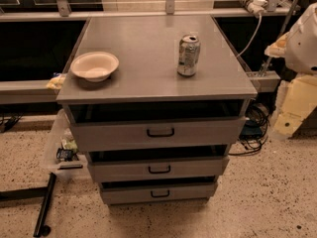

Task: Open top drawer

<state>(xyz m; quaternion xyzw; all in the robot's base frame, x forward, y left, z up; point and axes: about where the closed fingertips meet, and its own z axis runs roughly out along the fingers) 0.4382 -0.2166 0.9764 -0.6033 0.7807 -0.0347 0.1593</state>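
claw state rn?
Claw: open. It is at the right edge of the view, apart from the top drawer.

There is one wide gray metal top drawer (208,132), two narrower gray drawer fronts (198,168), one round beige bowl (94,66), one dented silver can (188,55), and one pale gripper (290,118) at the right edge.

- Robotics lab or workshop, not a home.
- Evidence: speckled hard floor (277,192), metal frame rails (29,90), power strip (247,1), loose cables (255,133), gray metal drawer cabinet (148,63).
- Gripper in view; white robot casing (304,38) at the right edge.
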